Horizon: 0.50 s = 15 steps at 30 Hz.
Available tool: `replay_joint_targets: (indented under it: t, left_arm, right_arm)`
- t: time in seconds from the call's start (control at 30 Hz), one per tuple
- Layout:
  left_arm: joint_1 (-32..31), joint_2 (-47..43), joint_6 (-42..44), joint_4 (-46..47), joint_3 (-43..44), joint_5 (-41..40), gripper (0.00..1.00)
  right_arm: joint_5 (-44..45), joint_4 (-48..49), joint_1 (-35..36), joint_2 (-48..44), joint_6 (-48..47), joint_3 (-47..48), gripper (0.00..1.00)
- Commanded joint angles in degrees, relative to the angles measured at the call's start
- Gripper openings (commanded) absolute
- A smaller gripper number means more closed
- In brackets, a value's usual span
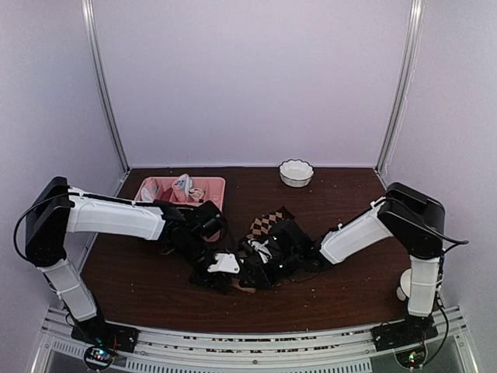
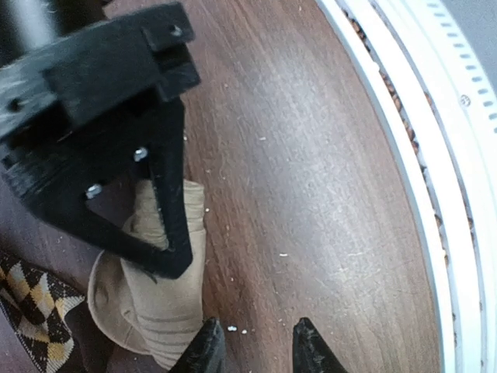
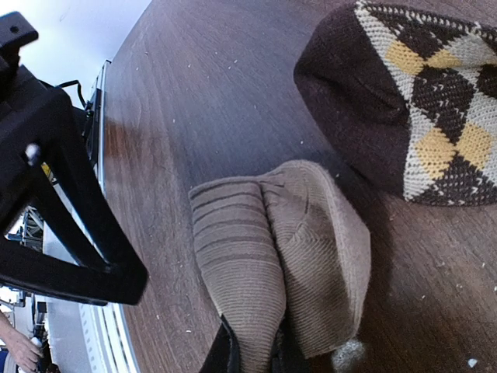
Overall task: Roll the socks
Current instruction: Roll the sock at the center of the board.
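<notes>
Right tool [image 3: 255, 357] tight on tan sock [image 3: 311, 233]; left tool [image 2: 256, 350] part-open.

A dark brown wooden table [image 1: 342, 287] fills the floor of a small booth. Plain pale lilac walls close it in: a back wall [image 1: 248, 78] on the far side and a side wall on the left [image 1: 39, 93] and right [image 1: 458, 93]. Slim metal posts [image 1: 103, 85] stand in the far corners. A pale metal rail [image 1: 256, 342] runs along the near edge. The light is soft and even, and small white specks [image 2: 283, 254] dot the wood.
</notes>
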Motion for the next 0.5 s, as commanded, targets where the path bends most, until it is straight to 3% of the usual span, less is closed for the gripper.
replay_joint_targets:
  t: [0.0, 0.13, 0.47]
  left_arm:
    - [-1.1, 2.3, 0.6, 6.9, 0.0, -6.8, 0.31]
    - [-1.2, 5.8, 1.2, 9.3, 1.4, -12.7, 0.32]
    - [-1.7, 8.3, 0.6, 12.0, 1.2, -14.6, 0.31]
  right_arm:
    - [14.3, -21.2, -2.2, 8.1, 0.6, -7.0, 0.0]
    - [11.7, -20.3, -2.5, 8.5, 1.0, -7.9, 0.0]
    - [5.4, -17.7, -2.9, 8.5, 2.3, -9.6, 0.0]
